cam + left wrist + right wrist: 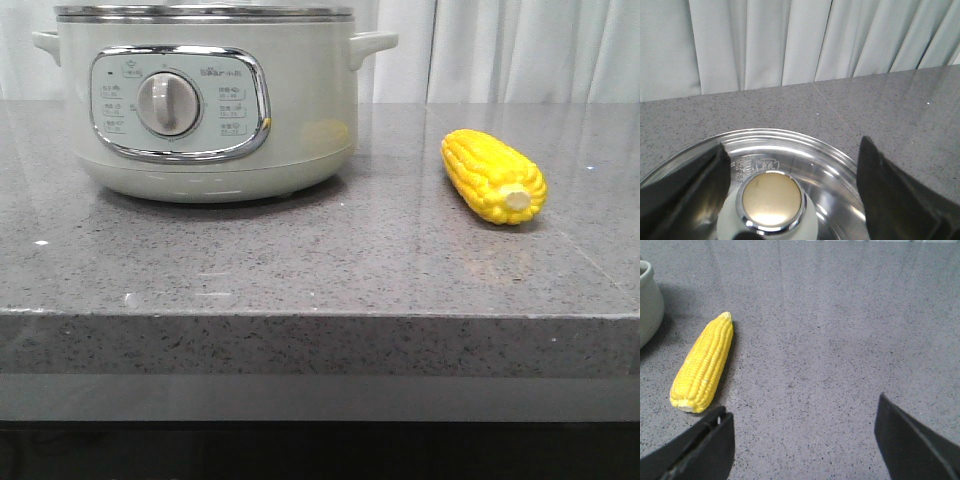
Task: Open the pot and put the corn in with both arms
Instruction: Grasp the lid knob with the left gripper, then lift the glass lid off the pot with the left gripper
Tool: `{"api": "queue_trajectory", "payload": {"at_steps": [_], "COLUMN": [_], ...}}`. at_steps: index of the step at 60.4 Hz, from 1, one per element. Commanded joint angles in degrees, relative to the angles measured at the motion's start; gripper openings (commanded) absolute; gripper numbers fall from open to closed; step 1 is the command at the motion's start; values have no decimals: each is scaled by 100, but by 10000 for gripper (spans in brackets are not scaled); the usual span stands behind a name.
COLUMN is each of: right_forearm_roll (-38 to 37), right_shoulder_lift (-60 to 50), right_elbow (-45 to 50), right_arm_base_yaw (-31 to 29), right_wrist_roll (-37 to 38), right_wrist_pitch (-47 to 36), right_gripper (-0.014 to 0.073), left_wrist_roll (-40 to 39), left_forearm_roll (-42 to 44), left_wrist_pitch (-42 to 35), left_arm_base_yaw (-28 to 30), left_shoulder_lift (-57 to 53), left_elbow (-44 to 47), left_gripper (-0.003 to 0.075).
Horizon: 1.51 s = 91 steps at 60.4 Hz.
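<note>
The pale grey-green pot point(205, 100) stands at the left of the counter, its glass lid point(840, 165) on. My left gripper point(795, 172) is open above the lid, its fingers point(890, 195) either side of the gold-topped knob point(772, 200) without touching it. The yellow corn point(492, 176) lies on the counter to the right of the pot. In the right wrist view the corn point(704, 363) lies beside the pot's wall point(647, 305). My right gripper point(802, 427) is open over bare counter beside the corn. Neither gripper shows in the front view.
Grey speckled stone counter point(320, 260) with its front edge near the camera. White curtains point(790, 40) hang behind the counter.
</note>
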Motion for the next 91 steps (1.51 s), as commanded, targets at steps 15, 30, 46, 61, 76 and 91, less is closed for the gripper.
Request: {"api": "queue_trajectory", "payload": {"at_steps": [15, 30, 46, 61, 76, 91], "right_forearm_roll": [-48, -48, -48, -48, -48, -48], "right_shoulder_lift": [66, 66, 66, 66, 66, 66], "right_elbow": [-176, -176, -176, -176, -176, -176], "right_arm_base_yaw": [-39, -39, -39, -39, -39, -39], "right_wrist_roll": [-15, -15, -15, -15, -15, -15], "right_wrist_pitch": [-412, -412, -412, -412, -412, -412], "right_gripper": [591, 591, 591, 591, 591, 591], "left_wrist_roll": [11, 11, 11, 11, 11, 11], "left_forearm_roll": [-48, -7, 84, 95, 95, 95], "left_wrist_pitch": [-396, -384, -225, -237, -205, -19], "left_arm_base_yaw": [32, 36, 36, 36, 36, 36], "left_shoulder_lift": [392, 669, 684, 684, 581, 160], "left_elbow": [-549, -549, -549, -549, -802, -1239], "left_gripper": [523, 523, 428, 251, 241, 241]}}
